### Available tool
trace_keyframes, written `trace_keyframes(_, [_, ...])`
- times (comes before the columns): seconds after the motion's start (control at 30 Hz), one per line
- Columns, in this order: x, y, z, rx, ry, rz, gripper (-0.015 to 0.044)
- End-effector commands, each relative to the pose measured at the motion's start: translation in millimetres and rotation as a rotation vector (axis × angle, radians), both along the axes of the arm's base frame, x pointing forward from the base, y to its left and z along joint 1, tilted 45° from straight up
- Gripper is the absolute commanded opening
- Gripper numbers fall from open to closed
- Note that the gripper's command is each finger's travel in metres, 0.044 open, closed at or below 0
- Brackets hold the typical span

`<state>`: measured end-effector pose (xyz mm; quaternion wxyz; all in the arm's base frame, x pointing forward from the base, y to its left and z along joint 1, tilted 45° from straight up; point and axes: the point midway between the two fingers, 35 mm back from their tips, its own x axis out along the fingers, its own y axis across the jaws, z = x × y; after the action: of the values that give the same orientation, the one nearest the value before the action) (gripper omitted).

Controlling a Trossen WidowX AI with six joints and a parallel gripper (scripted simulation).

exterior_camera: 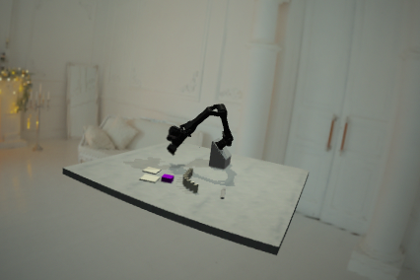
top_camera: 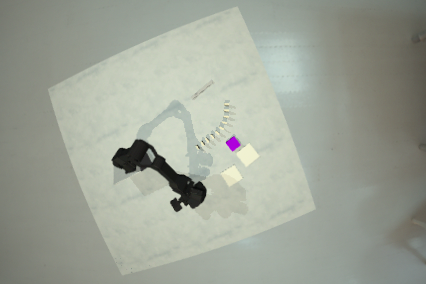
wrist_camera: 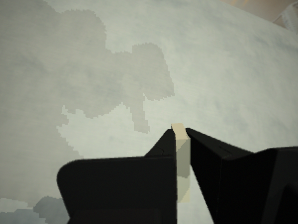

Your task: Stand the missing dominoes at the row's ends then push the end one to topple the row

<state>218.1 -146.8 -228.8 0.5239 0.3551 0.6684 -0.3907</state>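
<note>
My gripper (wrist_camera: 178, 134) is shut on a cream domino (wrist_camera: 183, 155), which stands out between the fingertips in the wrist view. In the top view the gripper (top_camera: 176, 205) hangs away from the row, toward the lower left. In the exterior view the gripper (exterior_camera: 171, 151) is raised well above the table; the domino is too small to make out there. A curved row of several standing dominoes (top_camera: 221, 128) (exterior_camera: 187, 181) runs across the middle of the table. The row is outside the wrist view.
A purple block (top_camera: 233, 144) (exterior_camera: 168, 178) lies beside the row. Two flat cream squares (top_camera: 248, 155) (top_camera: 231, 176) (exterior_camera: 149, 178) lie near it. A thin pale strip (top_camera: 203, 90) (exterior_camera: 223, 193) lies on the row's other side. The table (top_camera: 100, 114) (exterior_camera: 266, 216) has open edges.
</note>
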Motion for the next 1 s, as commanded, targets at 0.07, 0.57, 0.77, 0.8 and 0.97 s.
trace_keyframes(0.07, [2, 1, -1, -0.11, -0.036, 0.004, 0.0023])
trace_keyframes(0.57, [1, 8, 7, -0.392, -0.172, -0.004, 0.0023])
trace_keyframes(0.77, [1, 11, 17, -0.494, -0.243, -0.019, 0.0023])
trace_keyframes(0.8, [0, 11, 19, -0.51, -0.255, -0.022, 0.0023])
trace_keyframes(0.97, [-1, 13, 31, -0.588, -0.318, -0.036, 0.0023])
